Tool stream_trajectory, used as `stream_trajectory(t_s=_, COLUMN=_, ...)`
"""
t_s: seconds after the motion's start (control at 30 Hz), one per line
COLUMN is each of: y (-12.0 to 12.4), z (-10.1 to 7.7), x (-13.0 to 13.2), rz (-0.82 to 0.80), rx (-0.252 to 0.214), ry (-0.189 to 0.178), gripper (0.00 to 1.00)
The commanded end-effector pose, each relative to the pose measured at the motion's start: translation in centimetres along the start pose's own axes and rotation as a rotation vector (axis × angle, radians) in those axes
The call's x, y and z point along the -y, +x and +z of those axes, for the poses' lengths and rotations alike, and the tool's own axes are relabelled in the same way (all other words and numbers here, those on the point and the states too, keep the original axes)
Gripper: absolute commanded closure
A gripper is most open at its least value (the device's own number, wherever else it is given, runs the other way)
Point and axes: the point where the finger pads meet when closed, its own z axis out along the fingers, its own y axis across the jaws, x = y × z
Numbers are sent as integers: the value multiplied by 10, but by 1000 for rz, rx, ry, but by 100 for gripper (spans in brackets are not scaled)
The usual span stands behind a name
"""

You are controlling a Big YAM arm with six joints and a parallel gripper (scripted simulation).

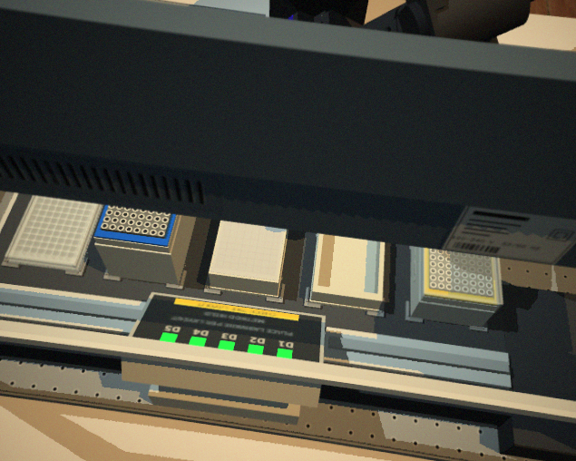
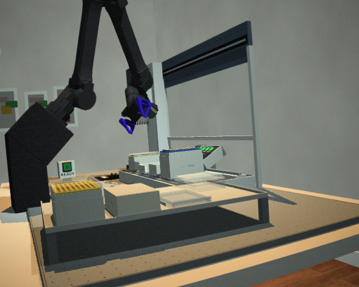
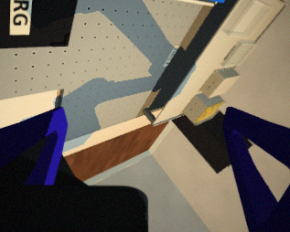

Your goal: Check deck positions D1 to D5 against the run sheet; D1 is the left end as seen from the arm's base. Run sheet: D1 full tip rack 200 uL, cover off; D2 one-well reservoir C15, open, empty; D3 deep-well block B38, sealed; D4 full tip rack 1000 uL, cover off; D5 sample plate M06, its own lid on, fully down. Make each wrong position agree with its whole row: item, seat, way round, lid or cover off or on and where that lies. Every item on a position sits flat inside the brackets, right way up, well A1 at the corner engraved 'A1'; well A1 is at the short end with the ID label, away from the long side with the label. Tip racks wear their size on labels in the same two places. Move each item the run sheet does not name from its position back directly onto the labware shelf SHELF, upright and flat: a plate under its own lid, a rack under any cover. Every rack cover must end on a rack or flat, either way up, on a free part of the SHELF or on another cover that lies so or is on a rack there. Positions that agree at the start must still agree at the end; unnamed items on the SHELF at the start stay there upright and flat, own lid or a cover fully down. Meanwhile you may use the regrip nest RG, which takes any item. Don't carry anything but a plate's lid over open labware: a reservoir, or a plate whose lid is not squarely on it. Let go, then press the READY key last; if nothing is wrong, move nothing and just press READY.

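My gripper (image 2: 138, 124) (image 3: 145, 115) is open and empty, high above the bench. At D1 a yellow-topped tip rack (image 1: 460, 277) (image 2: 143, 161) appears to have a clear cover over it. At D2 an open reservoir (image 1: 350, 267) looks empty. At D3 a pale block (image 1: 248, 252) looks sealed. At D4 a blue-topped rack (image 1: 129, 262) (image 2: 181, 165) stands uncovered. At D5 a plate (image 1: 50, 232) has a clear lid. IDs and A1 corners are unreadable. The shelf (image 2: 235, 201) holds a yellow-topped rack (image 2: 77, 205) (image 3: 207, 110) with no cover on it. The READY key (image 2: 66, 166) stands near the arm's base.
The shelf also holds a closed pale block (image 2: 132, 199) (image 3: 220, 83), a clear-lidded plate (image 2: 185, 197) (image 3: 239, 52) and a clear flat item (image 2: 201, 177) (image 3: 249, 17). The regrip nest RG (image 3: 45, 27) is partly in view. A dark beam (image 1: 278, 123) (image 2: 207, 58) spans above the deck and hides its back part.
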Motion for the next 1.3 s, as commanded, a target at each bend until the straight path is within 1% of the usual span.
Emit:
stream_trajectory(t_s=0.0, y=-1, z=-1, x=1, rz=4, rx=4, ry=-1, gripper=0)
stream_trajectory(t_s=0.53, y=-1, z=-1, x=1, rz=4, rx=4, ry=-1, gripper=0)
stream_trajectory(t_s=0.57, y=2, z=2, x=3, rz=33, rx=19, ry=-24, gripper=0)
stream_trajectory(t_s=1.03, y=50, z=49, x=-11, rz=136, rx=126, ry=-253, gripper=0)
stream_trajectory(t_s=1.1, y=50, z=49, x=-11, rz=136, rx=126, ry=-253, gripper=0)
stream_trajectory(t_s=1.17, y=56, z=56, x=-13, rz=150, rx=141, ry=-285, gripper=0)
stream_trajectory(t_s=1.27, y=56, z=55, x=-13, rz=172, rx=165, ry=-334, gripper=0)
